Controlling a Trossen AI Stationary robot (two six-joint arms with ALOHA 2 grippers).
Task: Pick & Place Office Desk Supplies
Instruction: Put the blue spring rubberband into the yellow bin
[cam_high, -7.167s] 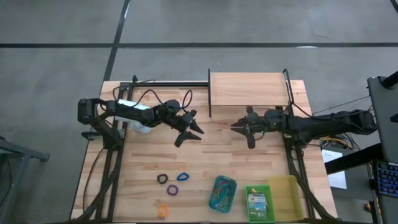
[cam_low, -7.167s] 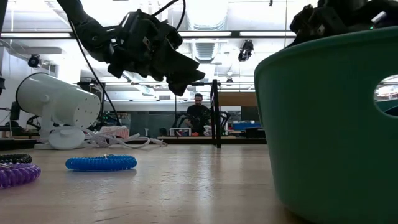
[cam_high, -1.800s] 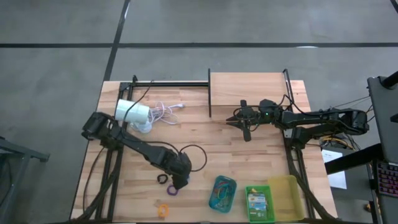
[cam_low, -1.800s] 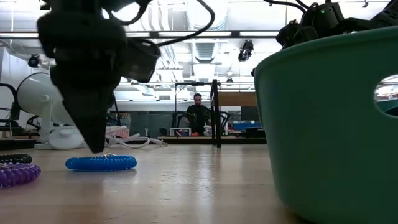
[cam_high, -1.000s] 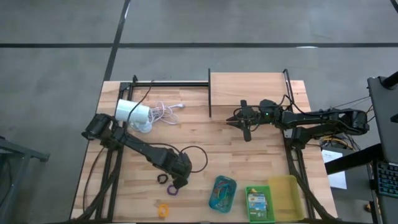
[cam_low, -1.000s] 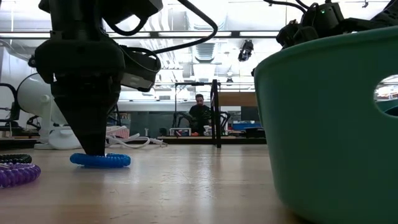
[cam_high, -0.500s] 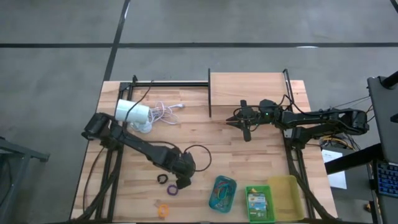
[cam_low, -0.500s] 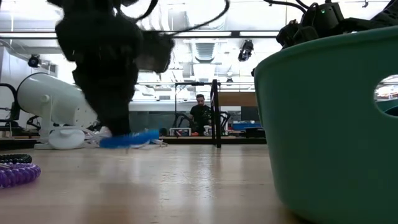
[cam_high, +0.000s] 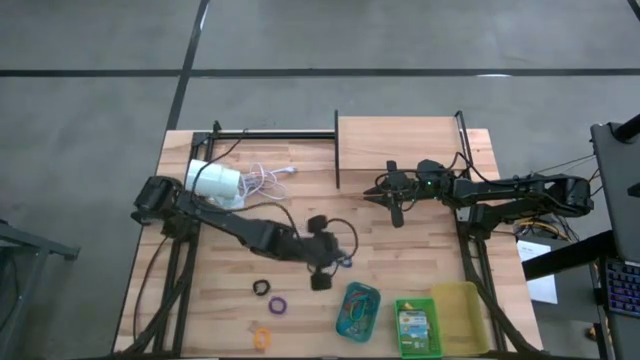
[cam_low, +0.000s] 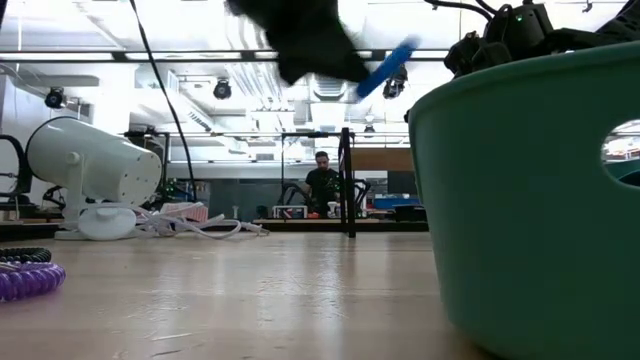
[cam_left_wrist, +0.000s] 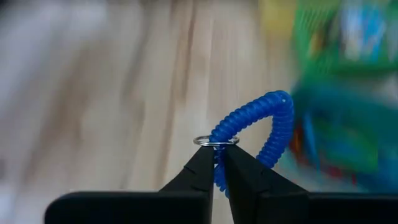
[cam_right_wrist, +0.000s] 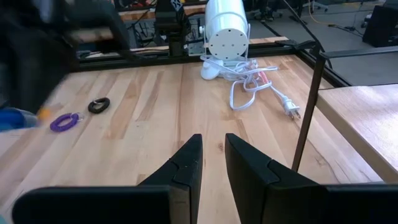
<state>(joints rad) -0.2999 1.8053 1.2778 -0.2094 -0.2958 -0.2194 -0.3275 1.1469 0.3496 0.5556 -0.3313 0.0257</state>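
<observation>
blue loop held aloft

lamp far left; black loop, purple loop and orange loop lie apart on the table. left gripper, clamped on the blue loop, hangs just beside the teal tray. right gripper waits nearly closed, empty.

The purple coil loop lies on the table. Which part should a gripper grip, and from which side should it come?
Judging by its pose, the purple loop lies flat beside the black loop, so come straight down from above and pinch one side of the coil across its thickness. Choosing the side away from the black loop probably keeps the fingers from catching both.
</observation>
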